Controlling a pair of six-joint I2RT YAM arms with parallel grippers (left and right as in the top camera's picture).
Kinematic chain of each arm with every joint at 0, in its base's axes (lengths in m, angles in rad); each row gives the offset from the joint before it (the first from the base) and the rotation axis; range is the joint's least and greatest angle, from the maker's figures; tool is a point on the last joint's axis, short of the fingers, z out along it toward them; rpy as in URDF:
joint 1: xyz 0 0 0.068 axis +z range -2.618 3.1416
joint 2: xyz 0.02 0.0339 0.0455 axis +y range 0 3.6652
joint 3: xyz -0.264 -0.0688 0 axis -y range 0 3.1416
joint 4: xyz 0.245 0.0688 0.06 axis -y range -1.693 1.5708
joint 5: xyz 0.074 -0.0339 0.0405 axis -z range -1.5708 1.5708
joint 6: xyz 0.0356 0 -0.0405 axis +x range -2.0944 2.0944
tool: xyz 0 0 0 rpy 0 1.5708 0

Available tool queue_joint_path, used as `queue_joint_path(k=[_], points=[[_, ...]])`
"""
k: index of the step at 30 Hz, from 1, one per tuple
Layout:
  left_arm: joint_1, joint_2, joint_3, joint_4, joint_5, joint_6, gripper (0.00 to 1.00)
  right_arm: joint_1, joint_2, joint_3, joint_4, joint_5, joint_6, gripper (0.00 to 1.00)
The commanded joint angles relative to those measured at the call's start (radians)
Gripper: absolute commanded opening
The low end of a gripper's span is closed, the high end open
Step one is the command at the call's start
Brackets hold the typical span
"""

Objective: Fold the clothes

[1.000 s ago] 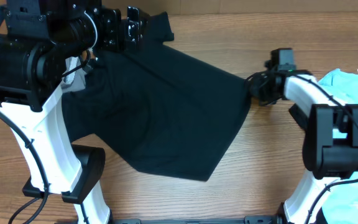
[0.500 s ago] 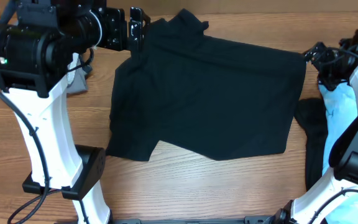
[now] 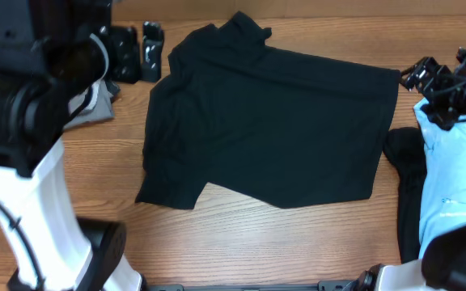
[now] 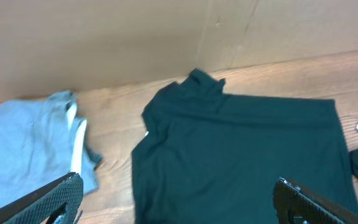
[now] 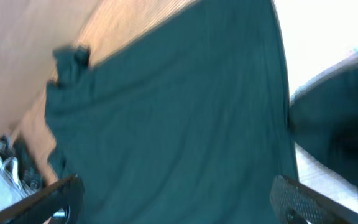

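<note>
A black T-shirt [image 3: 265,121] lies spread flat on the wooden table, its collar toward the left. My left gripper [image 3: 138,53] stands open just left of the shirt's far-left sleeve, touching nothing. In the left wrist view the black T-shirt [image 4: 241,155] fills the space beyond the open left gripper [image 4: 176,205]. My right gripper [image 3: 443,69] is open beside the shirt's far-right corner, apart from the cloth. The right wrist view shows the black T-shirt [image 5: 179,124] beneath the open right gripper [image 5: 176,202], with nothing between its fingers.
A grey garment [image 3: 91,105] lies at the far left, under my left arm. At the right, a light blue garment [image 3: 447,186] rests on another black garment [image 3: 407,162]. A cardboard wall [image 4: 104,43] runs along the table's far edge.
The bunched shirt was drawn to the right and spread flat. My right gripper opened and let go of its edge. My left gripper pulled back left, away from the sleeve.
</note>
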Motion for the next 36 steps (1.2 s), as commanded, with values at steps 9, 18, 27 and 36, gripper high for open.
queue_joint_path(k=[9,18,27,36], points=[[-0.003,-0.217,-0.525,-0.002,-0.098,-0.041,1.00,0.014,-0.127,-0.067,-0.333,0.120,-0.019,1.00],[-0.003,-0.203,-0.799,0.000,-0.098,-0.041,1.00,0.014,-0.125,-0.505,-0.112,0.119,0.053,0.95],[-0.002,-0.192,-1.013,0.056,-0.100,-0.036,1.00,0.014,-0.125,-0.851,0.275,0.084,0.230,0.74],[-0.002,-0.192,-1.123,0.118,-0.099,-0.037,1.00,0.014,-0.125,-0.950,0.532,-0.012,0.229,0.15]])
